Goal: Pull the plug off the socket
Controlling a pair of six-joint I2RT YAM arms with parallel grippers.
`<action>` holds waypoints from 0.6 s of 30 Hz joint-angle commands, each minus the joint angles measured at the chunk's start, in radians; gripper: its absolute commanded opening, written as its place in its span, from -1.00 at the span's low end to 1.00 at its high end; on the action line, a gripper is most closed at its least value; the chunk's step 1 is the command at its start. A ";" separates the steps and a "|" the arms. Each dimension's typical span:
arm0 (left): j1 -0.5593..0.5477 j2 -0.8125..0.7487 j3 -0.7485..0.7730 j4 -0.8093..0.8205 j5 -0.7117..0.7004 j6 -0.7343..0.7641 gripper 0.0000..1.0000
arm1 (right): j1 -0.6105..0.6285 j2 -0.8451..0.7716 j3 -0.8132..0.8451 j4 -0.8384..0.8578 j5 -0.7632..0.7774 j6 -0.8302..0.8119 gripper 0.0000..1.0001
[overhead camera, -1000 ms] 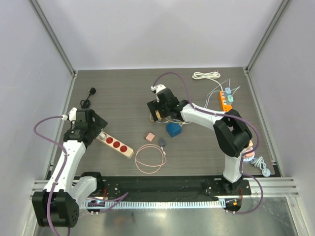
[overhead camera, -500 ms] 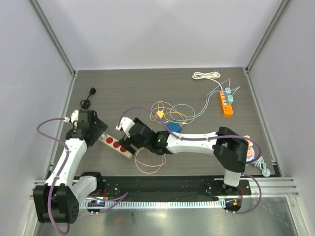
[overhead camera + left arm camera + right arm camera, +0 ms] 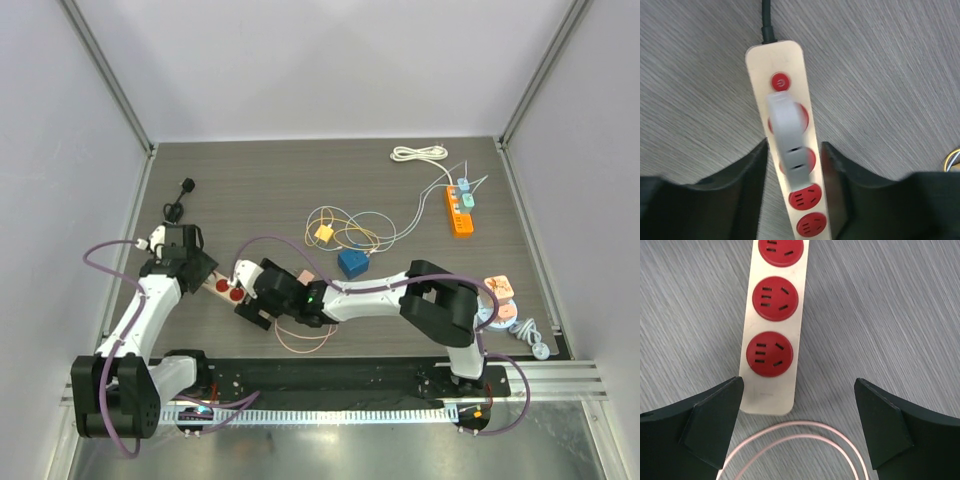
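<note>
1. Cream plastic with red sockets, the power strip [image 3: 232,290] lies on the grey counter [image 3: 260,180] at about 8 o'clock in the top view. Its black cord [image 3: 766,20] leaves the end that carries the red switch [image 3: 780,81].
2. A white plug [image 3: 787,132], blurred in the left wrist view, sits on the strip over the sockets just past that switch.
3. The left claw [image 3: 793,144] straddles both strip and plug, with one dark finger close on each side. I cannot tell whether it is pressing on either of them.
4. The right claw [image 3: 799,385] is spread wide at the strip's other end. One finger is just beside the strip's corner, the other well apart from it. Three bare red sockets show ahead of it.
5. A pink cable loop [image 3: 805,440] lies on the counter just at 6 o'clock of that end in the right wrist view.
6. An orange power strip [image 3: 458,208] rests at 2 o'clock, and a blue box [image 3: 352,263] sits near the centre.
</note>
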 commanded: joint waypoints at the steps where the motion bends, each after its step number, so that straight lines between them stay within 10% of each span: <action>1: 0.006 -0.005 -0.001 0.050 -0.006 0.021 -0.12 | 0.011 0.025 0.041 0.045 -0.009 -0.009 0.99; 18: 0.006 -0.045 -0.021 0.032 0.011 0.061 -0.80 | 0.018 0.113 0.154 -0.070 0.008 0.038 0.93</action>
